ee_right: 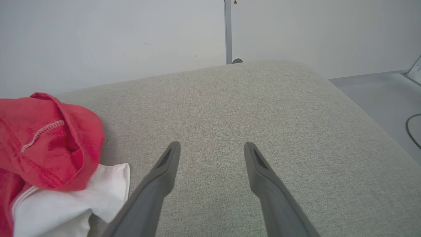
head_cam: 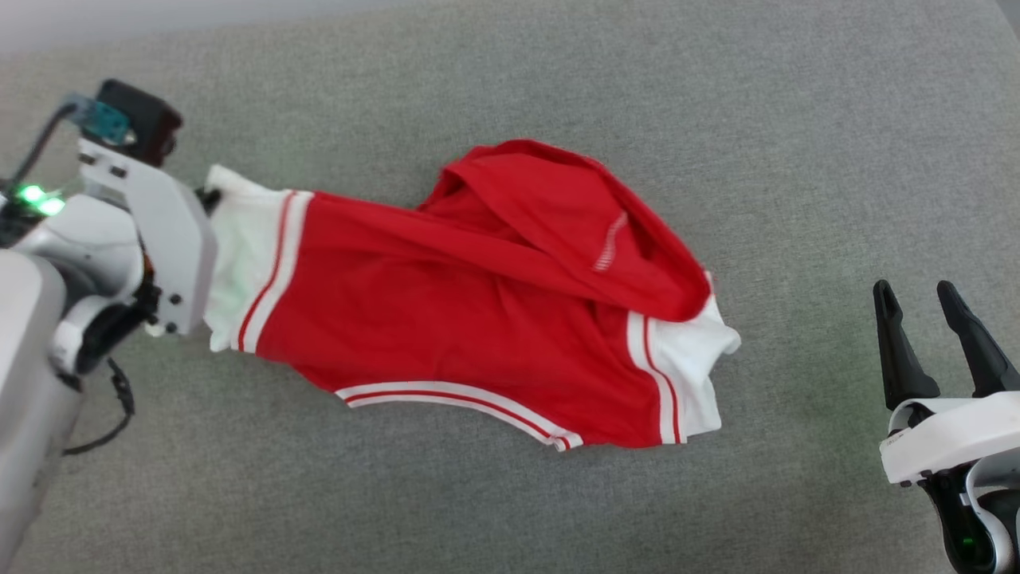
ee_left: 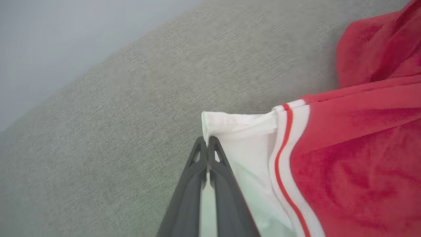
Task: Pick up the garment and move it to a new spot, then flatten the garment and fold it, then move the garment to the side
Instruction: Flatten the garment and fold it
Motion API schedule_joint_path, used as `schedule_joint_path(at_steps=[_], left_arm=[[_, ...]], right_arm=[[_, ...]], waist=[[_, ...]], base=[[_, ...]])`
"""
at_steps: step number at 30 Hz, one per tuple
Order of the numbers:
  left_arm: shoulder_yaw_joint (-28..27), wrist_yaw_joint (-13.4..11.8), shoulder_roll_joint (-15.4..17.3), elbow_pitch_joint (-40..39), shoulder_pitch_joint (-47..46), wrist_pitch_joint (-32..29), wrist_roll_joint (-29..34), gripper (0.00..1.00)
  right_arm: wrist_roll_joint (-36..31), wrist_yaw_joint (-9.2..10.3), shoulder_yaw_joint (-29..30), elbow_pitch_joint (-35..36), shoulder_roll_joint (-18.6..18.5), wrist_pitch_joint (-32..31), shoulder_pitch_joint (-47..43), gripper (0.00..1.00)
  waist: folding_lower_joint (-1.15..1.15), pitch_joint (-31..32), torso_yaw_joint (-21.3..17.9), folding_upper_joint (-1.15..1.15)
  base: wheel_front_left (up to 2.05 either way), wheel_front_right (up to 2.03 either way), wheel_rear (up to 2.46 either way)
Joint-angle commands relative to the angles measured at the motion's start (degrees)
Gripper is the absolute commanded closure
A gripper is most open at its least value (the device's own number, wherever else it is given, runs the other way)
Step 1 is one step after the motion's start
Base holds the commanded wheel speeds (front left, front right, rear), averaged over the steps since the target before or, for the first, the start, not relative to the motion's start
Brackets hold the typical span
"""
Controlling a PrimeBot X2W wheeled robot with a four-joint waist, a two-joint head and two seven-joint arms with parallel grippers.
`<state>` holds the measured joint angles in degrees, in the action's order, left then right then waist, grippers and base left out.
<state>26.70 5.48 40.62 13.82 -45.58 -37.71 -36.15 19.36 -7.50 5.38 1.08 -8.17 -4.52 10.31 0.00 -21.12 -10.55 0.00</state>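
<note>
The garment (head_cam: 478,319), a red T-shirt with white sleeves, lies stretched and rumpled across the grey cushion, its red body folded over itself at the far right. My left gripper (ee_left: 207,140) is shut on the hem of the garment's left white sleeve (ee_left: 243,131); in the head view that gripper (head_cam: 209,198) is mostly hidden behind its wrist. The other white sleeve (head_cam: 693,359) lies at the garment's right end. My right gripper (head_cam: 924,299) stands open to the right of the garment, apart from it, with nothing between its fingers (ee_right: 171,161).
The grey fabric surface (head_cam: 558,494) spreads all around the garment. Its far edge meets a pale wall, and its right edge (ee_right: 368,108) drops to a grey floor with a dark cable (ee_right: 412,130). A metal post (ee_right: 228,31) stands behind.
</note>
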Motion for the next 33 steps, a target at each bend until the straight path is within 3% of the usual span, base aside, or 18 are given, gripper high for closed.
schedule_joint_path(at_steps=[1,11,18,20,21,33], left_arm=[[-0.1,0.1,-0.1,1.1,-0.6,0.5,0.1,1.0],[-2.0,-1.3,-1.2,14.8,-3.5,6.2,0.3,1.0],[-2.5,-1.2,-1.8,19.8,-2.5,7.1,-1.3,1.0],[-2.0,-0.8,-2.2,20.1,-2.4,7.9,-1.2,0.52],[-1.7,-0.5,-2.5,20.0,-2.3,8.2,-1.3,0.0],[-0.2,1.2,-2.8,16.7,2.5,12.9,-3.2,0.0]], right_arm=[[0.5,0.02,0.0,-0.1,-0.1,0.2,0.5,0.0],[0.1,0.02,-0.3,-0.1,0.0,-0.5,0.8,0.0],[-0.2,0.02,0.4,0.3,-0.3,-1.0,0.1,0.0],[-0.3,0.02,0.1,0.4,-0.4,-1.1,0.1,0.0],[-0.3,0.02,-0.1,0.5,-0.4,-1.2,0.2,0.0],[0.9,0.02,-4.3,0.3,-2.7,-4.9,-2.1,0.0]], waist=[[0.0,0.0,-0.1,0.0],[0.0,0.2,0.0,0.0],[0.0,1.0,0.9,0.0],[0.0,1.4,1.3,0.0],[0.0,1.7,1.4,0.0],[0.0,10.9,3.9,0.0]], base=[[0.0,0.0,0.0],[0.0,0.0,0.0],[0.0,0.0,0.0],[0.0,0.0,0.0],[0.0,0.0,0.0],[0.0,0.0,0.0]])
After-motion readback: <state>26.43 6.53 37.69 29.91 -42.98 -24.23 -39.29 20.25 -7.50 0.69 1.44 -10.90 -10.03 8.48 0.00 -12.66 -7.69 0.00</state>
